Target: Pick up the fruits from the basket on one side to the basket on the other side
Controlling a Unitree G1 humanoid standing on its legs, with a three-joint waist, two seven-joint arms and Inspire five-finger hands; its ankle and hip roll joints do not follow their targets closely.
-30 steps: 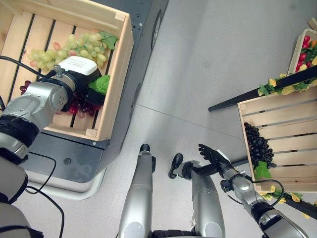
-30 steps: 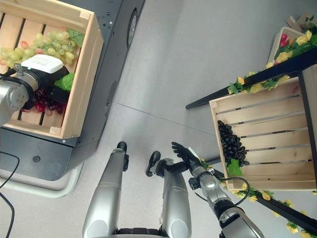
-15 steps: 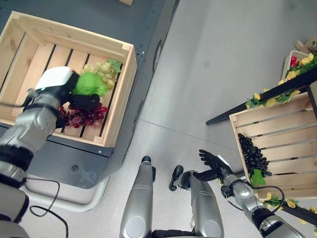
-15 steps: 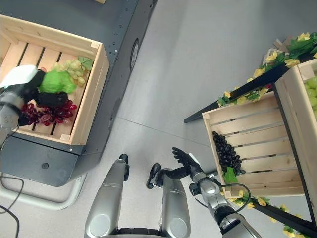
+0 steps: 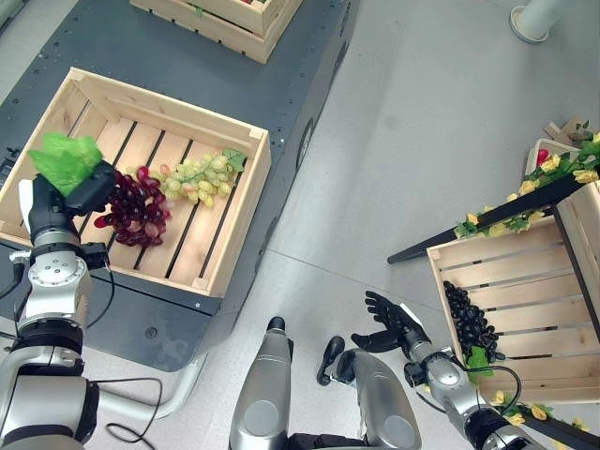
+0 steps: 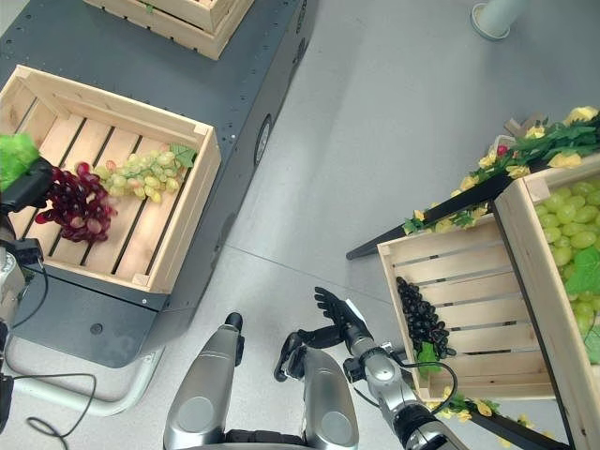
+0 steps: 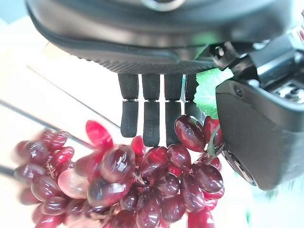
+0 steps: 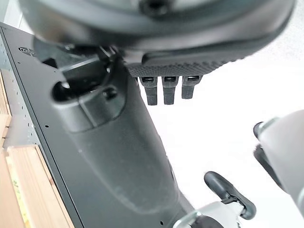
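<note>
My left arm (image 5: 54, 286) is silver-grey metal, built of rounded, jointed segments, with a round cap at the wrist. My left hand (image 5: 67, 199) is dark, almost black. Seen from its wrist, the fingers (image 7: 151, 114) are flat black bars set side by side, each crossed by a thin seam. Above them runs a strip of finely dimpled black rubber (image 7: 156, 59). The thumb (image 7: 259, 128) is a bulky, smooth black housing with a small bolt (image 7: 219, 50) at its root. My right arm (image 5: 452, 382) is the same silver-grey, and my right hand (image 5: 394, 317) the same dark make, its thumb (image 8: 123, 142) thick and glossy.
</note>
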